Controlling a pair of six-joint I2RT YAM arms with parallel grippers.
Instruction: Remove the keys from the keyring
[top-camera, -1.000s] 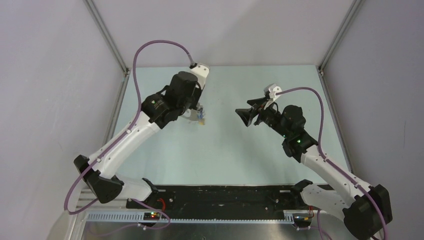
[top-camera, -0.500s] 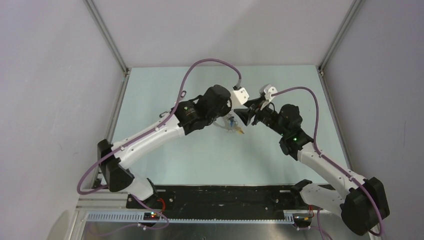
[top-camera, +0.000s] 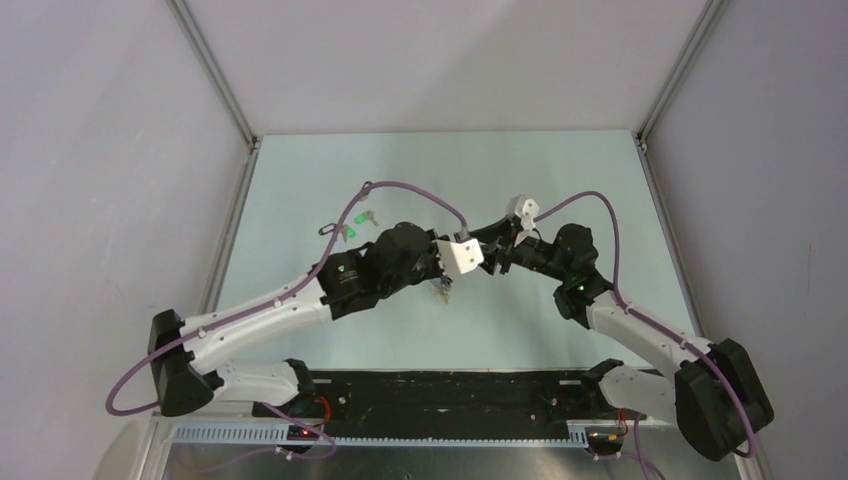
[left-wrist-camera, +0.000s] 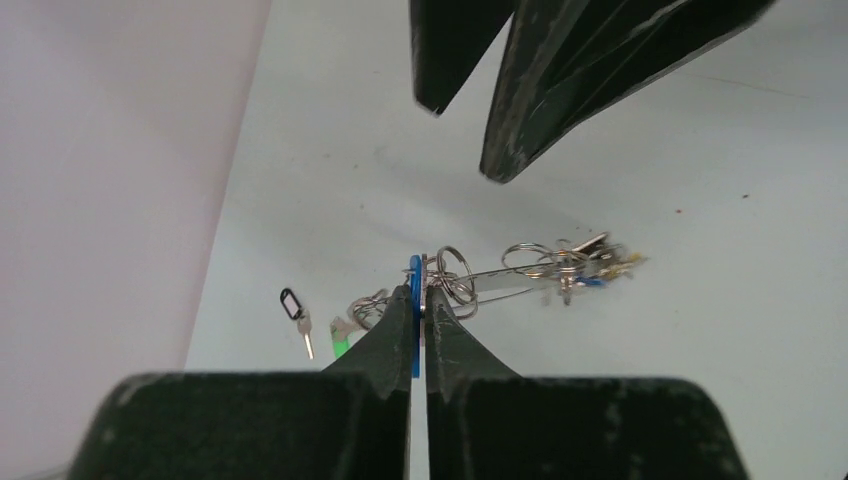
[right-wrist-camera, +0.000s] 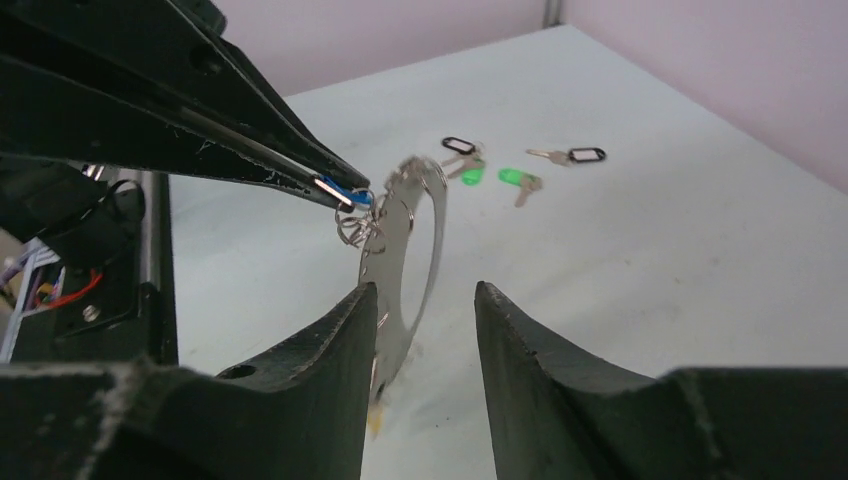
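My left gripper (left-wrist-camera: 418, 296) is shut on a blue key tag (left-wrist-camera: 415, 272) and holds the keyring (left-wrist-camera: 505, 283) above the table. The thin silvery loop hangs from the tag, with small split rings and several keys (left-wrist-camera: 590, 266) bunched at its far end. In the right wrist view the keyring (right-wrist-camera: 405, 255) hangs just ahead of my open right gripper (right-wrist-camera: 425, 300), beside its left finger and apart from the right one. The left fingertips (right-wrist-camera: 335, 183) pinch the blue tag (right-wrist-camera: 350, 195) there. From above, both grippers meet mid-table, with keys dangling (top-camera: 441, 290).
Loose keys lie on the table at the back left: two with green tags (right-wrist-camera: 472, 175) (right-wrist-camera: 512, 178) and two with black oval tags (right-wrist-camera: 458, 146) (right-wrist-camera: 585, 155). They also show from above (top-camera: 350, 225). Grey walls stand on the left and right.
My left arm has moved a little toward the front and right, carrying the keyring to the right gripper. The loose keys at the back left are uncovered. The right gripper moved slightly nearer.
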